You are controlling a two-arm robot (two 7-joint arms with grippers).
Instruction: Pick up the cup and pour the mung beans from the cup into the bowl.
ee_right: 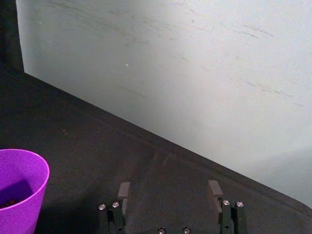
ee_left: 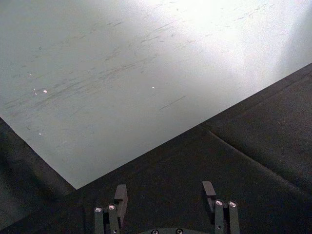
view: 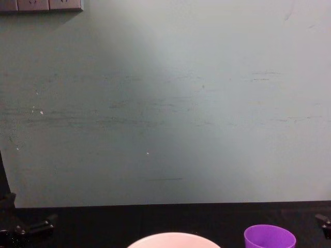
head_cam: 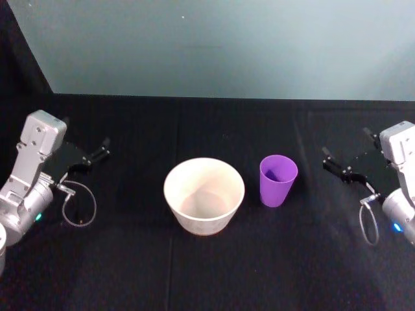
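Head view: your cup [head_cam: 278, 180] stands upright right of centre, just beside the bowl [head_cam: 204, 225] on the worktop [head_cam: 130, 265]. Your left pincer [ee_left: 165, 191] at the left edge and right pincer [ee_right: 168, 190] at the right edge are both released, fingers spread.

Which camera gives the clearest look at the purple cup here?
The head view: the cup stands whole and upright, just right of the bowl, apart from it. The right wrist view cuts it at the frame edge; the chest view catches just its rim.
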